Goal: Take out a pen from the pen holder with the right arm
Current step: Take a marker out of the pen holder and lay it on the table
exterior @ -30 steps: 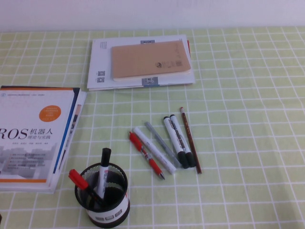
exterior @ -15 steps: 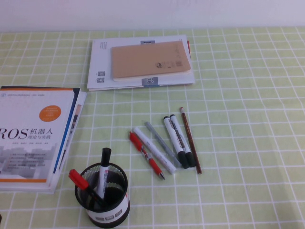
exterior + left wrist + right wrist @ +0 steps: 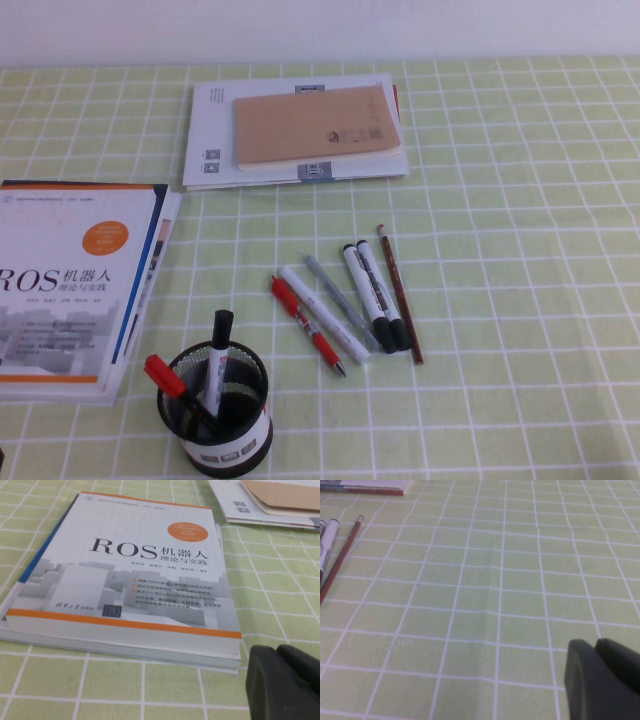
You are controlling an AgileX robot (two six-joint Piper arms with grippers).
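Observation:
The black mesh pen holder stands at the table's near edge, left of centre. A black-capped marker and a red pen stick up out of it. Neither arm shows in the high view. My right gripper hovers low over bare checked cloth, fingers pressed together and holding nothing; the pen holder is not in its view. My left gripper is shut and empty, close to the near corner of the ROS book.
Several pens, markers and a brown pencil lie in a row right of the holder. The ROS book lies at the left. A stack of papers topped by a tan notebook sits at the back.

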